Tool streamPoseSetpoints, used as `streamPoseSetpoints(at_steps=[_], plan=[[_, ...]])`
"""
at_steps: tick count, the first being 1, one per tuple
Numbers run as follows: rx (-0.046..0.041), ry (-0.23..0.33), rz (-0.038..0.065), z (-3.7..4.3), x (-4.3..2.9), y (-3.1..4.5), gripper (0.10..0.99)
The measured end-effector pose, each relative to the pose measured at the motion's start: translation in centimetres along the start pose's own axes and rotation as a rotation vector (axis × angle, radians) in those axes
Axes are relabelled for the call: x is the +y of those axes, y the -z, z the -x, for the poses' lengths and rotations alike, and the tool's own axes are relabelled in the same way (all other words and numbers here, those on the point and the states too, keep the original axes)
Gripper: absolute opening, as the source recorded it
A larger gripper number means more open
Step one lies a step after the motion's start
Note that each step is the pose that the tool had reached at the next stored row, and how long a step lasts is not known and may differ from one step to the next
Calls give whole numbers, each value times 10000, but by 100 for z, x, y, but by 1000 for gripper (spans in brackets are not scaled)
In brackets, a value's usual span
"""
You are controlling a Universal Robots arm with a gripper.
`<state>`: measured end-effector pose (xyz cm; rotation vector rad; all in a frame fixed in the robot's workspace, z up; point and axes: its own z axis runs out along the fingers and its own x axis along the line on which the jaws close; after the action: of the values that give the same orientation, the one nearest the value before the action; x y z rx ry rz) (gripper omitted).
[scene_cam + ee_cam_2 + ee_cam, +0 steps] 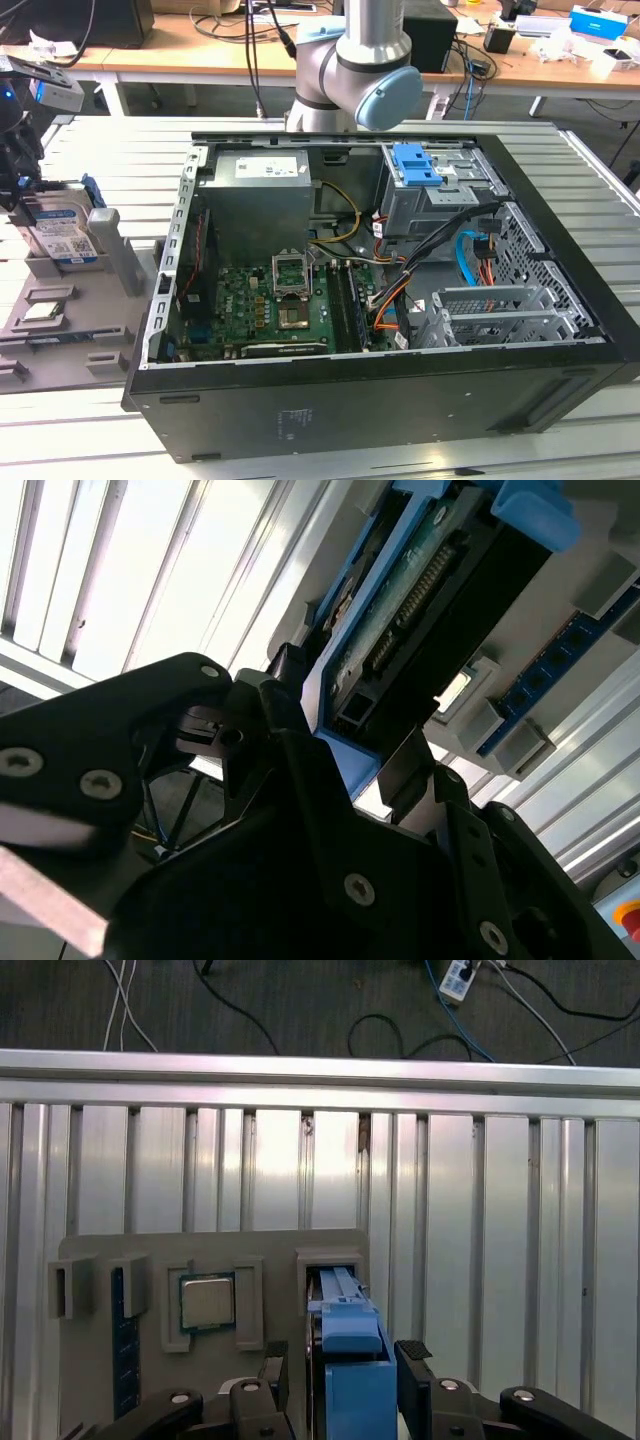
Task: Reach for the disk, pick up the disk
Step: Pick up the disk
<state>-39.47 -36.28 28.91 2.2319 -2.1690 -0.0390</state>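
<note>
1. On the disk you see a white-and-blue label with barcode blocks. Its lettering is too small for you to read in the exterior view.
2. On the black outer wall of the computer case you find a small patch of pale markings. You cannot make them out.
3. Inside the case, the power supply carries a white sticker with fine lines of print. None of it is legible to you.
4. On the desk behind, a blue box bears white lettering that you cannot tell apart.
</note>
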Motion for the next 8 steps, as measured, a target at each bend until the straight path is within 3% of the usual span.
streamPoseSetpoints(at_steps=[3, 5, 8], plan=[[-1, 0, -1, 0, 0, -1, 525], [1, 1, -1, 0, 0, -1, 400], [-1, 1, -1, 0, -1, -2, 365]])
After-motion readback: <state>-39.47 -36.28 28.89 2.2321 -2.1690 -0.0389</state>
